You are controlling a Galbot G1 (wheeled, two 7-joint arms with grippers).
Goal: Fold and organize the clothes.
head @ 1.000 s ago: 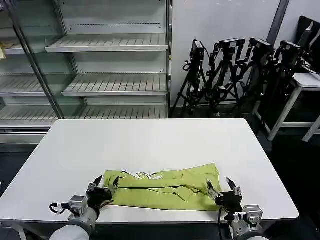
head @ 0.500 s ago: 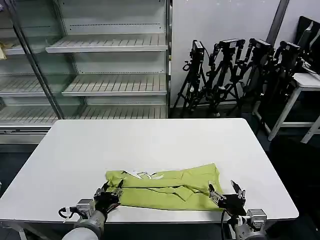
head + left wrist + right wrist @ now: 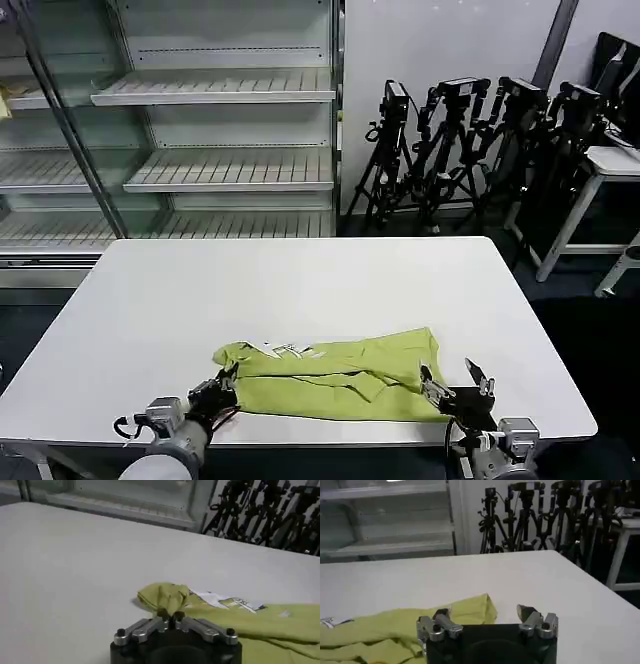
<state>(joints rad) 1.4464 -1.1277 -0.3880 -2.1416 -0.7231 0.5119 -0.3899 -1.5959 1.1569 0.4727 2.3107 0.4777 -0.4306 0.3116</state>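
Shirt (image 3: 335, 378): lime, partly folded lengthwise, lying on the worktop (image 3: 300, 290) near its front edge.
Left gripper (image 3: 222, 388): at the shirt's left end, fingers together on a pinch of fabric.
Right gripper (image 3: 456, 386): at the shirt's right end, fingers apart, holding nothing.
Step done so far: only the left end clamped.
Hidden: collar and sleeves, lost in folds.

Left end effector (image 3: 222, 386) sits low with fingers pinched together, seemingly; right end effector (image 3: 457, 385) spread wide.
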